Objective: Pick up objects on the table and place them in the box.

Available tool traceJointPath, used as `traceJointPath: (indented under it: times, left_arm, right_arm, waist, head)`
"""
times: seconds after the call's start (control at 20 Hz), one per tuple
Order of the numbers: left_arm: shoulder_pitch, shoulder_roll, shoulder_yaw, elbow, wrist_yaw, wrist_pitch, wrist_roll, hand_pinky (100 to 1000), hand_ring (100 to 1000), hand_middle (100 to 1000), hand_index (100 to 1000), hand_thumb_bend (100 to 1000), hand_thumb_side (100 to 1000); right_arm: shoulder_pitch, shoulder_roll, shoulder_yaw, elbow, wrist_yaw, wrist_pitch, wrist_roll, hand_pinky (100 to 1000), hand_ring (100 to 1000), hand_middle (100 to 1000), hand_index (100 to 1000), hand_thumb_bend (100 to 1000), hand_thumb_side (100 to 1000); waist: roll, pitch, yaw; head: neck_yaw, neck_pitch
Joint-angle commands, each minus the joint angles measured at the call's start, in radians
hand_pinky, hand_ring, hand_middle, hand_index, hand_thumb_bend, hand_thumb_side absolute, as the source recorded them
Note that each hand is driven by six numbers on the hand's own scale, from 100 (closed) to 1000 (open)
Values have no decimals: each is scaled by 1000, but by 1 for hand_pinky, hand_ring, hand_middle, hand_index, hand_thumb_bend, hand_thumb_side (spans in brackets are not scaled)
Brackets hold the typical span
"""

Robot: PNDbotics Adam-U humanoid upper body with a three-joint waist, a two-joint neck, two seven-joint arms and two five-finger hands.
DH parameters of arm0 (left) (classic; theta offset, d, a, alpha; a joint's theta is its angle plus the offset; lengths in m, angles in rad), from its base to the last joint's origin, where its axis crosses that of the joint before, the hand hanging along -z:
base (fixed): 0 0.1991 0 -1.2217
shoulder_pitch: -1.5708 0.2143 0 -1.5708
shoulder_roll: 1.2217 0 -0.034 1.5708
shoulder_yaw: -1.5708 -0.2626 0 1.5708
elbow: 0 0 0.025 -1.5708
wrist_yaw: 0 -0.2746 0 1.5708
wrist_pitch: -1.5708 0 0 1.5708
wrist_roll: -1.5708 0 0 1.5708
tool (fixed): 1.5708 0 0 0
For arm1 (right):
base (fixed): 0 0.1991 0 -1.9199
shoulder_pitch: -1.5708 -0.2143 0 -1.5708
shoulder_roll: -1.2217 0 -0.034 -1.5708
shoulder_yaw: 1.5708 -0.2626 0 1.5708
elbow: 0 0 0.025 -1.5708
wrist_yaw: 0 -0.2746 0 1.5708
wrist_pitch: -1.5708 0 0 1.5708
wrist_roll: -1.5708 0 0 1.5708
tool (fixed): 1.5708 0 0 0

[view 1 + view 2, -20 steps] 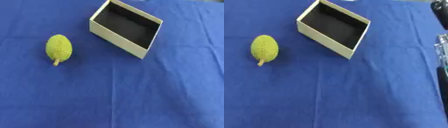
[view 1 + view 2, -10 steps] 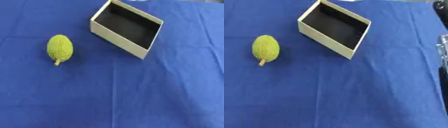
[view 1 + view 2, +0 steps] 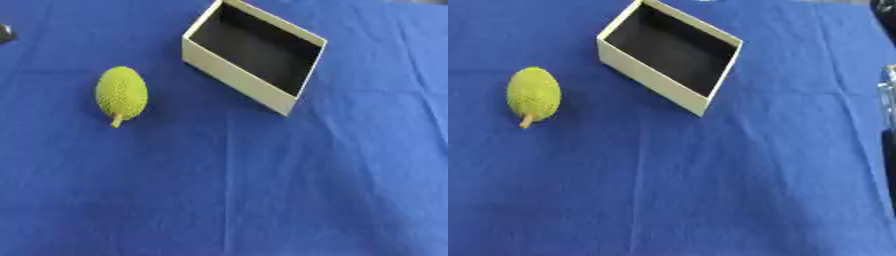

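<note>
Plainly, the work has yet to begin: one yellow-green bumpy fruit (image 3: 122,94) lies on its side on the blue tablecloth (image 3: 262,190), its short stem pointing toward the robot, well apart from the box (image 3: 254,52) and to that box's left. The single cream-walled box sits askew near the far edge of the cloth, its dark inside showing nothing in it, so by this view no object has gone in and the one fruit remains to be lifted and carried across. The count is short: one fruit, one box. Neither hand can be made out. At the right edge of the right eye view a dark-and-silver part of the right arm (image 3: 888,115) stands over the cloth, but no fingers show, so whether that hand is spread or curled cannot be told. A small dark shape (image 3: 6,33) at the far left edge of the left eye view may belong to the left arm, though it is too slight to say. The fruit is untouched, and nothing is near it.
</note>
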Motion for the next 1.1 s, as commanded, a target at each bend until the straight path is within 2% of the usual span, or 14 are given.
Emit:
traceJointPath:
  times: [0.05, 0.3, 0.4, 0.45, 0.5, 0.55, 0.9, 0.95, 1.1]
  left_arm:
    - [-33, -8, -25, 60, -29, -9, -62, 854, 854, 816, 891, 493, 201]
    - [-52, -46, -55, 127, -62, -4, -142, 875, 872, 827, 890, 530, 319]
    - [-55, -59, -61, 142, -72, -2, -163, 877, 873, 828, 890, 530, 329]
    - [-55, -64, -65, 150, -76, 0, -173, 882, 880, 838, 894, 537, 398]
    - [-58, -72, -71, 161, -84, 4, -188, 887, 894, 851, 902, 585, 526]
    - [-60, -80, -76, 172, -93, 8, -203, 888, 896, 853, 903, 619, 567]
    - [-65, -95, -84, 200, -120, 10, -227, 888, 897, 853, 903, 632, 579]
    - [-62, -93, -82, 204, -123, 12, -229, 819, 843, 796, 908, 687, 569]
    - [-52, -100, -76, 227, -159, 47, -226, 819, 843, 796, 908, 687, 569]
  right_arm:
    - [-8, -30, -2, -16, -2, 1, 4, 765, 754, 638, 768, 100, 460]
    - [-8, -28, 3, -16, -8, 2, 10, 765, 754, 636, 768, 100, 466]
    - [-7, -28, 4, -16, -9, 2, 12, 765, 754, 636, 768, 100, 467]
    - [-7, -27, 5, -16, -10, 2, 13, 765, 754, 636, 768, 100, 470]
    - [-8, -26, 7, -16, -11, 2, 15, 765, 754, 635, 768, 100, 472]
    - [-9, -25, 8, -16, -12, 2, 17, 765, 754, 635, 768, 100, 474]
    - [-10, -22, 10, -16, -17, 3, 22, 765, 754, 635, 768, 100, 474]
    - [-8, -21, 11, -16, -17, 3, 22, 767, 754, 633, 768, 100, 490]
    - [-5, -17, 15, -16, -18, 6, 26, 767, 754, 633, 768, 100, 490]
  waist:
    - [7, -26, 1]
    - [6, -28, 0]
    - [6, -28, 0]
    - [6, -28, 0]
    - [6, -28, 0]
    - [6, -29, 0]
    - [5, -29, 0]
    - [6, -27, 1]
    - [7, -26, -1]
  head:
    - [-1, 4]
    - [1, 4]
    - [2, 2]
    - [3, 2]
    - [4, 1]
    - [4, 0]
    - [5, -3]
    - [4, -5]
    - [4, -8]
